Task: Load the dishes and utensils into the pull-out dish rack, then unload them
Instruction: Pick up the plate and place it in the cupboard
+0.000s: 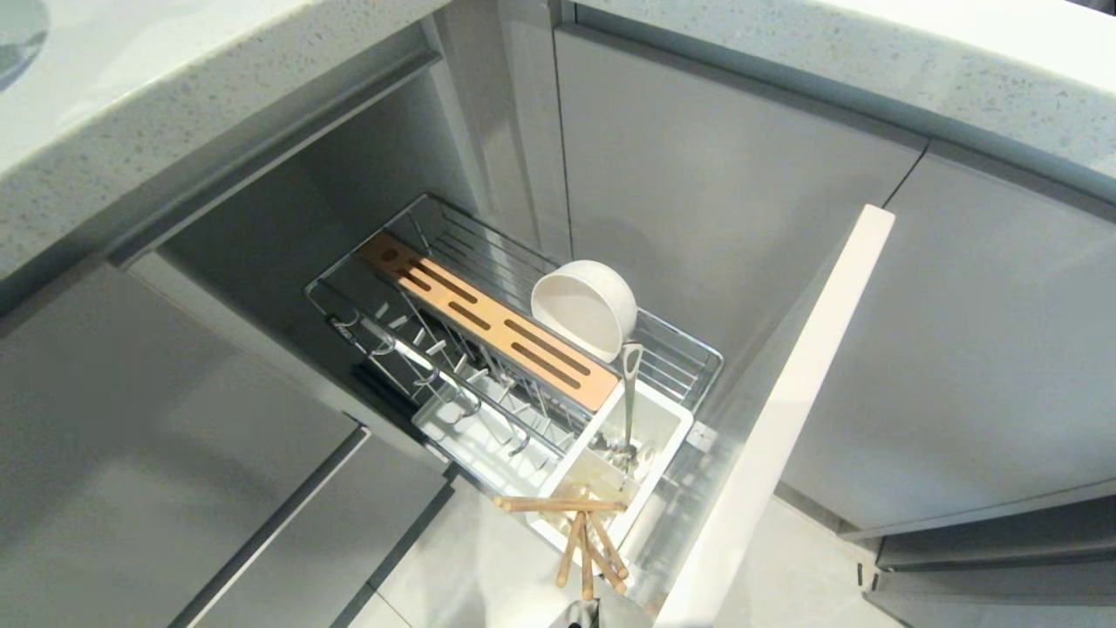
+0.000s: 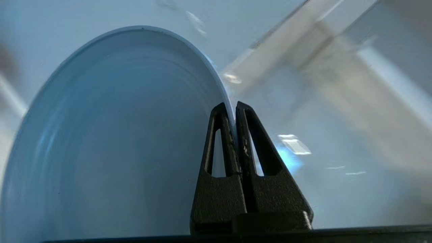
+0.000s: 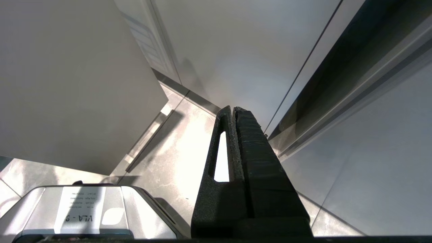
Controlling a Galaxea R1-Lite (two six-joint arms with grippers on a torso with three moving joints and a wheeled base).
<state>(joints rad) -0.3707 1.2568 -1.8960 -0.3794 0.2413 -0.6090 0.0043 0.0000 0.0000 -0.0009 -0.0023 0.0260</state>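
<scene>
While racked: one bowl (image 1: 582, 307), several chopsticks (image 1: 586, 534).

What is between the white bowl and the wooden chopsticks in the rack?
In the head view, the slim silver metal spoon stands in the white plastic caddy, between the small cream-white bowl and the light wooden chopsticks.

I look down on a pale speckled stone countertop (image 1: 131, 113) running along the far side, with flat grey handleless cabinet doors (image 1: 724, 201) below it. A dark open cabinet cavity (image 1: 296, 218) gapes on the left. Glossy light marble-look floor tiles (image 1: 471, 567) lie near me, catching bright reflections of overhead light.
</scene>
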